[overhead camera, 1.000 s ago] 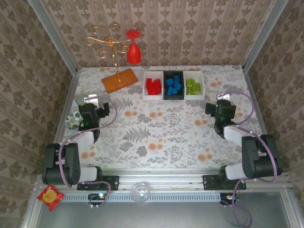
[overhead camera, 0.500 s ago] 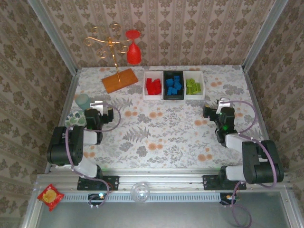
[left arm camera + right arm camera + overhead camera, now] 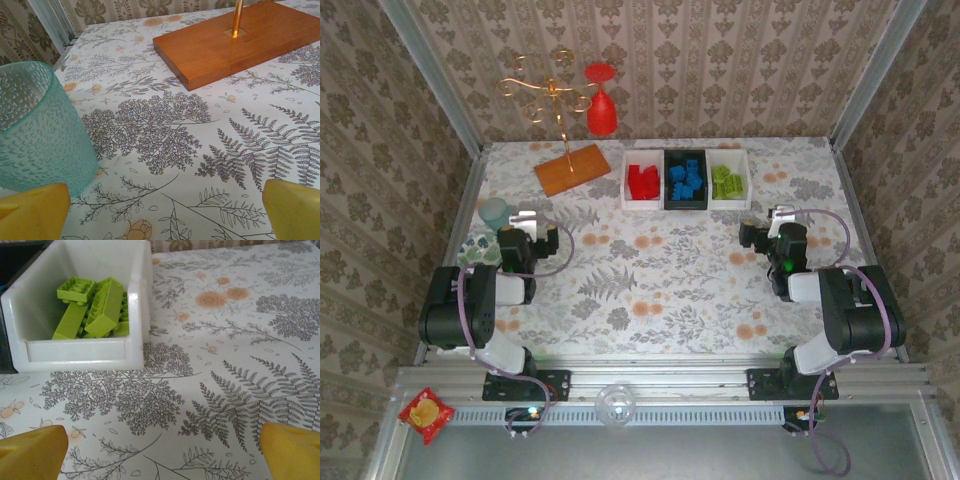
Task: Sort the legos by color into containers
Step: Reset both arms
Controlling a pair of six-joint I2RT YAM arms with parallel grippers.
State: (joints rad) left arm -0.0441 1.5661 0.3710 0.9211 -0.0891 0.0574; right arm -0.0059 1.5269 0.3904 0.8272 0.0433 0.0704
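Note:
Three containers stand side by side at the back of the table. The left white tray [image 3: 625, 181] holds red legos [image 3: 642, 181]. The black tray [image 3: 667, 182] holds blue legos [image 3: 686, 180]. The right white tray [image 3: 747, 180] holds lime green legos [image 3: 726, 181]. My left gripper [image 3: 542, 234] hovers open and empty at the left, beside the cup. My right gripper [image 3: 753, 238] is open and empty just in front of the green tray [image 3: 75, 352], whose green legos [image 3: 92, 305] lie piled inside. Both sets of yellow fingertips [image 3: 30, 212] [image 3: 292, 450] stand wide apart over bare cloth.
A pale green cup [image 3: 40, 130] [image 3: 494, 212] stands close to the left gripper [image 3: 165, 220]. An orange wooden board [image 3: 240, 40] [image 3: 572, 168] with a gold stand and a red wine glass [image 3: 601, 112] sits at the back left. The right gripper [image 3: 162, 455] is over flowered tablecloth.
Both arms have moved only a little. The left gripper lowered slightly beside the cup. The right gripper shifted slightly left and stays low in front of the green tray.

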